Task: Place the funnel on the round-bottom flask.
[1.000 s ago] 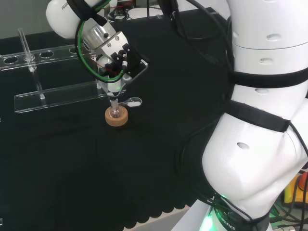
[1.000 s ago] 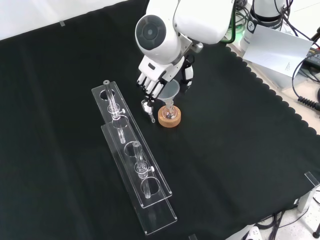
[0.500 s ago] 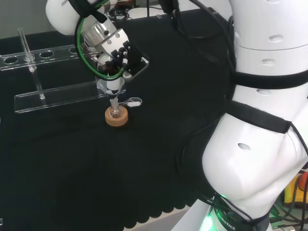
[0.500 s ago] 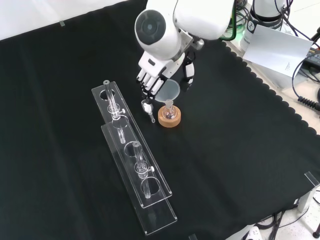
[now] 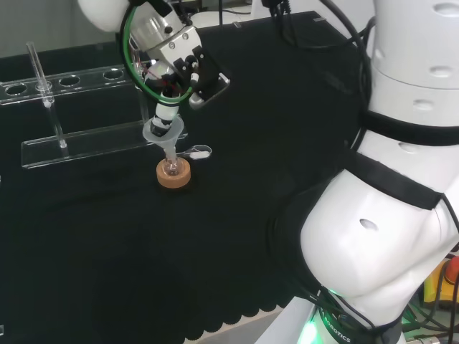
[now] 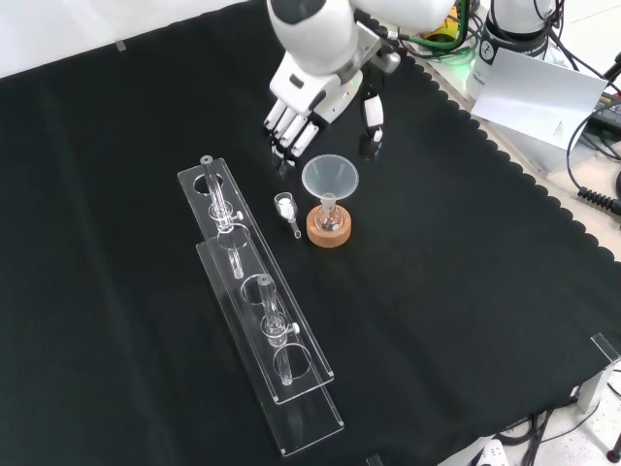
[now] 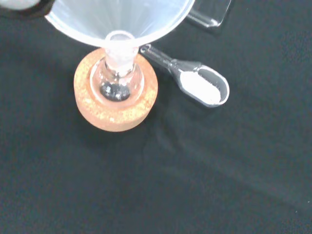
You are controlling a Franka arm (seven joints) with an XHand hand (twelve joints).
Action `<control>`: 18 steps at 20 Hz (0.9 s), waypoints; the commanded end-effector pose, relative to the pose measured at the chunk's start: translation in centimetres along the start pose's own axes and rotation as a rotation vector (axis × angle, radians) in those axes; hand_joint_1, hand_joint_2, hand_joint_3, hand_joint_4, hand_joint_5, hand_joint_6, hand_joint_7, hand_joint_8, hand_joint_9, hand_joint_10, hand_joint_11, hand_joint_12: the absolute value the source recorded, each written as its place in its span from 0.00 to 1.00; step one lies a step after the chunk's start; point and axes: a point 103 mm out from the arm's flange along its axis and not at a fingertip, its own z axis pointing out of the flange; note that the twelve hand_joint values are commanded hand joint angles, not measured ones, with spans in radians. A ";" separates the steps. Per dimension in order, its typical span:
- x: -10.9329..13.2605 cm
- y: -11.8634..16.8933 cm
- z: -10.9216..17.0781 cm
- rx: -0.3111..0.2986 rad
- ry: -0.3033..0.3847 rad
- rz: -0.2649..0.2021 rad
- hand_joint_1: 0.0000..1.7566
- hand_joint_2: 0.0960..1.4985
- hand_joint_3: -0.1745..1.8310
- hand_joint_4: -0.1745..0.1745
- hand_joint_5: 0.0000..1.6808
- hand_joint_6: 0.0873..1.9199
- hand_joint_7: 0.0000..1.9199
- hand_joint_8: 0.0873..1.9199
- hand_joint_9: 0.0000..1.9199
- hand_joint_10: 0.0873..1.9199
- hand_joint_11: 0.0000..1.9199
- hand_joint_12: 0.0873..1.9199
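Your clear plastic funnel [image 6: 330,177] sits stem-down in the small round-bottom glass flask [image 6: 328,216] on its cork ring [image 6: 328,231]; black-and-white hand [image 6: 312,105] above, fingers relaxed, holding nothing, so task looks done

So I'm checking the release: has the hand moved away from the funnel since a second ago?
Yes. In the front view the hand has risen clear of the funnel, which sits in the flask.

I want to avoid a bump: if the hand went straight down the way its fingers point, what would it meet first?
Probably the funnel seated in the flask, just below the hand; depth is unclear, so the fingers might instead pass beside it to the cloth.
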 end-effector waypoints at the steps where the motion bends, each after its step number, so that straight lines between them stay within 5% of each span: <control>1: -1.2 -1.8 -0.9 -0.046 0.022 0.017 0.33 0.38 0.29 0.36 0.05 0.00 0.00 0.30 0.13 0.37 0.10 0.72; 12: -6.6 -5.0 -0.9 -0.171 0.164 0.084 0.35 0.41 0.27 0.35 0.10 0.00 0.04 0.33 0.18 0.35 0.11 0.72; 18: -10.2 -6.0 1.6 -0.213 0.223 0.140 0.44 0.42 0.34 0.34 0.20 0.00 0.19 0.33 0.30 0.29 0.15 0.70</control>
